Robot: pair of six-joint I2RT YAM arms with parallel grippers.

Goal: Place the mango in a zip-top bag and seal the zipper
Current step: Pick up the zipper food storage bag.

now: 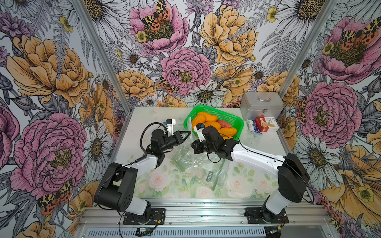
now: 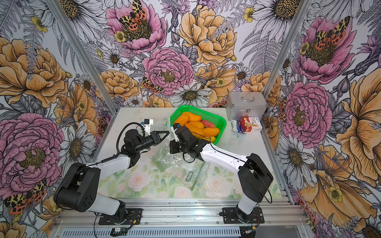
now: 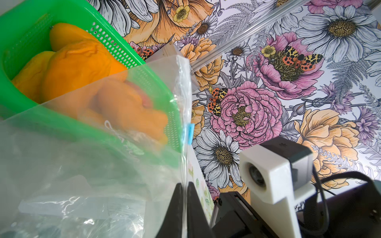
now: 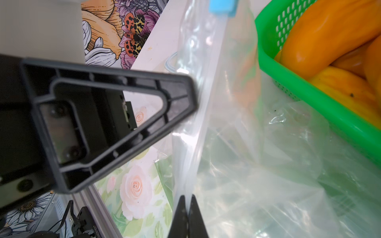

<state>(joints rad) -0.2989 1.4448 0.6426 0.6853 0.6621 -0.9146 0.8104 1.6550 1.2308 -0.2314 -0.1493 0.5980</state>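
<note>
Several orange mangoes point(image 1: 208, 123) point(image 2: 195, 126) lie in the green basket point(image 1: 206, 107); through the film they show blurred in both wrist views. A clear zip-top bag point(image 1: 185, 156) point(image 3: 92, 164) point(image 4: 257, 164) stands up in front of the basket, its blue slider point(image 3: 190, 133) point(image 4: 221, 7) at the top of the zipper edge. My right gripper point(image 4: 188, 201) point(image 1: 193, 143) is shut on that edge low down. My left gripper point(image 3: 185, 185) point(image 1: 188, 133) straddles the same edge higher up, its jaws a narrow gap apart with the edge between them. I see no mango inside the bag.
Another clear bag with a dark label point(image 1: 216, 177) lies flat on the floral table mat. At the back right stand a metal case point(image 1: 261, 105) and small cartons point(image 1: 266, 123). The basket point(image 4: 309, 99) sits right behind the held bag.
</note>
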